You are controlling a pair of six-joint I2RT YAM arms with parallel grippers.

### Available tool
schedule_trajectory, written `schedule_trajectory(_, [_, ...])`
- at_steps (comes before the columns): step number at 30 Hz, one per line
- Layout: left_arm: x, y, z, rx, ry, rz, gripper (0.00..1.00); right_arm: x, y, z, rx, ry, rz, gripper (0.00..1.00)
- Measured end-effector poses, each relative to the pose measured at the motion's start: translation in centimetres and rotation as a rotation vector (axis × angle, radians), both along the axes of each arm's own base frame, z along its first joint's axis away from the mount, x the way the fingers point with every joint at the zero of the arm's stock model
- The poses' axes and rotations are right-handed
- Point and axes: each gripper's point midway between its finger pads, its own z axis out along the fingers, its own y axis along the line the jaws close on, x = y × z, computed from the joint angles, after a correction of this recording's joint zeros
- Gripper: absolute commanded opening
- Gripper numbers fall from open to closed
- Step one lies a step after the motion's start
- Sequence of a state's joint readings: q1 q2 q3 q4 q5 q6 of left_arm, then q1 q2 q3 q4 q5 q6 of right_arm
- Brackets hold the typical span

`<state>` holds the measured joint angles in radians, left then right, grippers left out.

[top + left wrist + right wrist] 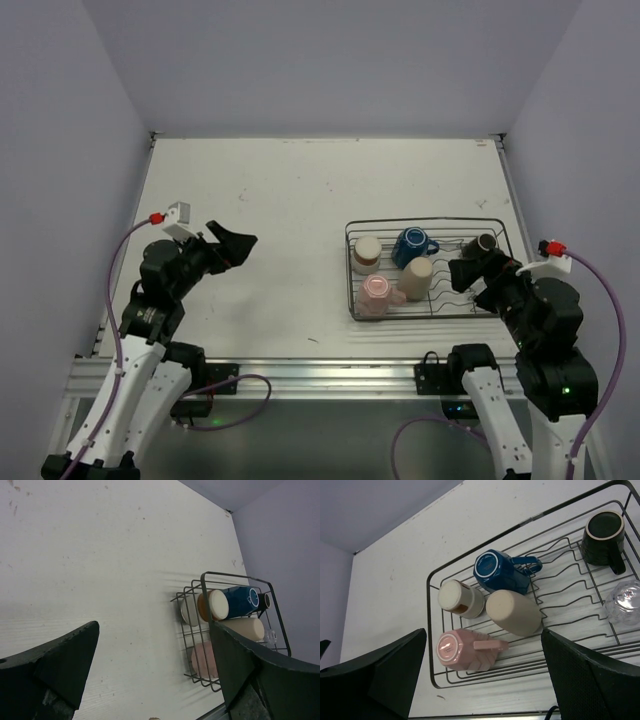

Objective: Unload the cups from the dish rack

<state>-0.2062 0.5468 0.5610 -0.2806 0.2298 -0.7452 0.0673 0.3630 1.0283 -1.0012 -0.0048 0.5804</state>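
The dark wire dish rack (420, 222) sits right of centre and holds all five cups lying on their sides or upturned: a cream cup (367, 252), a blue cup (410, 246), a beige cup (416, 277), a pink cup (376, 294) and a dark brown cup (482, 243). My left gripper (235, 245) is open and empty, raised over bare table well left of the rack (205, 587). My right gripper (468, 272) is open and empty, hovering above the rack's near right part; the pink cup (460, 650) and beige cup (512, 611) lie off to its left.
A clear glass (623, 596) lies in the rack's right end beside the dark brown cup (602, 535). The white table (280, 200) is walled at the back and both sides. The metal front rail (300, 375) runs along the near edge.
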Motion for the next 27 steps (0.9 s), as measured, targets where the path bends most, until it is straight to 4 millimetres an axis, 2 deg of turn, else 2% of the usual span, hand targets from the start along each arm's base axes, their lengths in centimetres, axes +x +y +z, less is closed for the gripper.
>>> schedule_trajectory(3, [0.2, 0.0, 0.3, 0.003, 0.006, 0.0, 0.96, 0.1, 0.0, -0.5, -0.012, 0.025, 0.008, 0.99])
schedule_trajectory(7, [0.6, -0.1, 0.5, 0.007, 0.012, -0.002, 0.96, 0.8, 1.8, -0.8, -0.031, 0.078, 0.135, 0.99])
schedule_trajectory(11, [0.7, -0.2, 0.3, 0.009, 0.023, -0.003, 0.96, 2.8, 3.6, -1.5, -0.032, 0.176, 0.26, 0.98])
schedule_trajectory(19, [0.8, -0.3, -0.1, 0.01, 0.037, -0.007, 0.96, 7.0, 5.9, -3.5, -0.016, 0.301, 0.39, 0.94])
schedule_trajectory(24, [1.0, -0.4, -0.3, 0.01, 0.048, -0.015, 0.96, 8.8, 10.2, -3.9, -0.084, 0.351, 0.529, 0.93])
schedule_trajectory(27, [0.9, -0.5, -0.3, 0.007, 0.046, -0.02, 0.96, 10.3, 12.1, -4.8, -0.133, 0.388, 0.553, 0.93])
